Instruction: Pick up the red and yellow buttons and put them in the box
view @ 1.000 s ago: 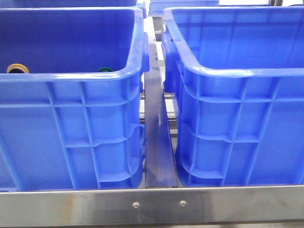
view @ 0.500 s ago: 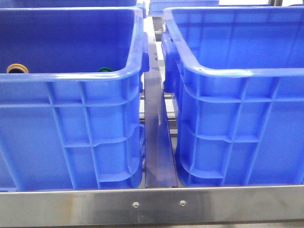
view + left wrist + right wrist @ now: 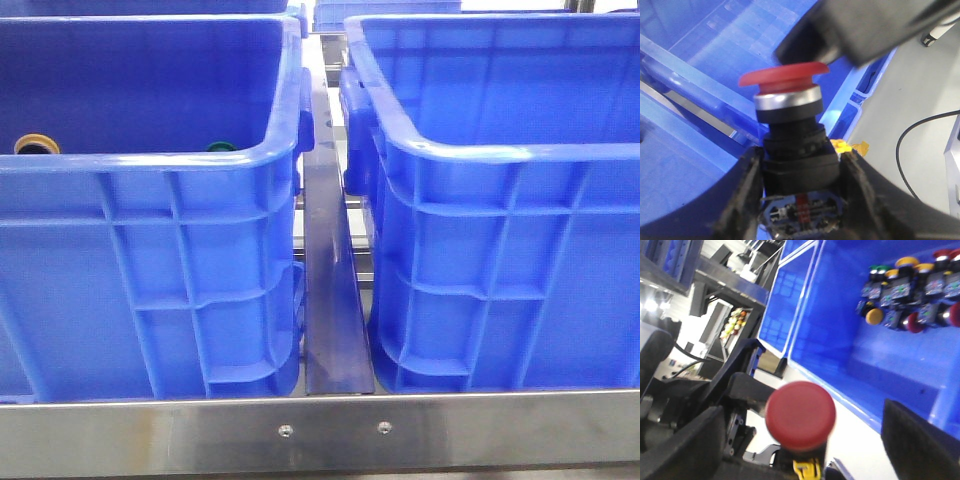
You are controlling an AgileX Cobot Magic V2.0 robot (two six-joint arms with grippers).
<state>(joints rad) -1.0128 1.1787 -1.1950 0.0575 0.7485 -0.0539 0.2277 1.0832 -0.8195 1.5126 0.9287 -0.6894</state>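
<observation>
left gripper [image 3: 800, 200] clamped on red button [image 3: 785, 82] body | right gripper [image 3: 790, 450] state: cannot tell | more buttons [image 3: 910, 290] piled in blue crate [image 3: 840, 340]

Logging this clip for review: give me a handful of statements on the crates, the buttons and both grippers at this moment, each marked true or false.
1. The left gripper is shut on a red button. True.
2. In the front view both arms reach over the crates. False: no arm shows there, only the two blue crates side by side.
3. The right wrist view shows a crate holding a cluster of buttons, with red, yellow and green caps among them. True.
4. The crate on the left in the front view is bare inside. False: a yellow cap and a green cap peek over its near rim.
5. The button in the left gripper has a green cap. False: it is red, above a silver ring.
</observation>
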